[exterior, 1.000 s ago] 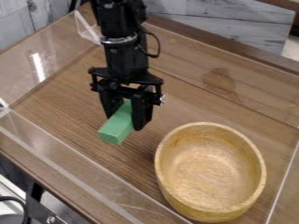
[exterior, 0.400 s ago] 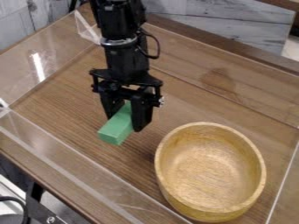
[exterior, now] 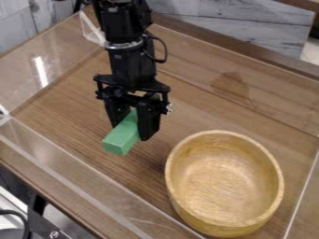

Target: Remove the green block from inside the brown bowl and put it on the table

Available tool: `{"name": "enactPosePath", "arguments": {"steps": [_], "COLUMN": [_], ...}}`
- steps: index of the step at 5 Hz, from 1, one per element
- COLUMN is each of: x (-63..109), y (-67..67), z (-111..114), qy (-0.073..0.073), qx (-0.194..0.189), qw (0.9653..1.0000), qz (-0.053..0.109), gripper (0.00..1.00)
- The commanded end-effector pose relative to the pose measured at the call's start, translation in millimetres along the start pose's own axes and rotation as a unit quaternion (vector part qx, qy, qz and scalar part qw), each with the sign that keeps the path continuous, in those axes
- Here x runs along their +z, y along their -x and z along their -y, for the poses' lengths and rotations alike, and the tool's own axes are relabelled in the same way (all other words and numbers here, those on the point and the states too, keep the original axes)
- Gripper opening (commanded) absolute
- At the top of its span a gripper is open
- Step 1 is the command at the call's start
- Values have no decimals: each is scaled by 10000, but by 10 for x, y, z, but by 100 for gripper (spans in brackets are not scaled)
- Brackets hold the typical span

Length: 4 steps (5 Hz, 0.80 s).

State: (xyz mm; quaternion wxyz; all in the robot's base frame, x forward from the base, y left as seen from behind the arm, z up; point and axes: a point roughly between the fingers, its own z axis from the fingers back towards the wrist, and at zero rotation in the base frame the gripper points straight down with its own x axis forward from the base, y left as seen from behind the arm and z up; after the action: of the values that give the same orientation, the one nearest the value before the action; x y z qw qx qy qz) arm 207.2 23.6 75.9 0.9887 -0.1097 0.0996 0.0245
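Judging from how things lie, most of the task is done: the green block [exterior: 121,137] is out of the brown bowl [exterior: 226,182], whose hollow shows nothing inside, and what is left is to let the block go on the table [exterior: 237,89] and lift the arm clear. The gripper [exterior: 134,124] points steeply down with its dark fingers clamped on the block's upper end, while the block slants down and to the left; its lower end seems to touch or nearly touch the wood, though I cannot tell which. The block sits just left of the bowl and apart from its rim, nearer the table's front edge than its back. It is a plain matte bar of bright green with square ends and crisp edges. The bowl is round and deep, of pale wood with fine grain and a thick rounded rim, standing near the front right corner. The table is flat, medium-brown wood grain, slightly glossy, fenced by clear acrylic walls [exterior: 50,65] along its edges.
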Motion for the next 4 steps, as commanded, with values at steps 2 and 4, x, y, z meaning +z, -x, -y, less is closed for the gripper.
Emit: {"name": "enactPosePath", "arguments": {"steps": [2,4], "x": [73,76], "y": [-82,-119], "z": [-57,-95], "qy": [-5,7], "qx": [-44,-69], "qw": [9998,9998], "qz": [174,187], "gripper": [0,0]}}
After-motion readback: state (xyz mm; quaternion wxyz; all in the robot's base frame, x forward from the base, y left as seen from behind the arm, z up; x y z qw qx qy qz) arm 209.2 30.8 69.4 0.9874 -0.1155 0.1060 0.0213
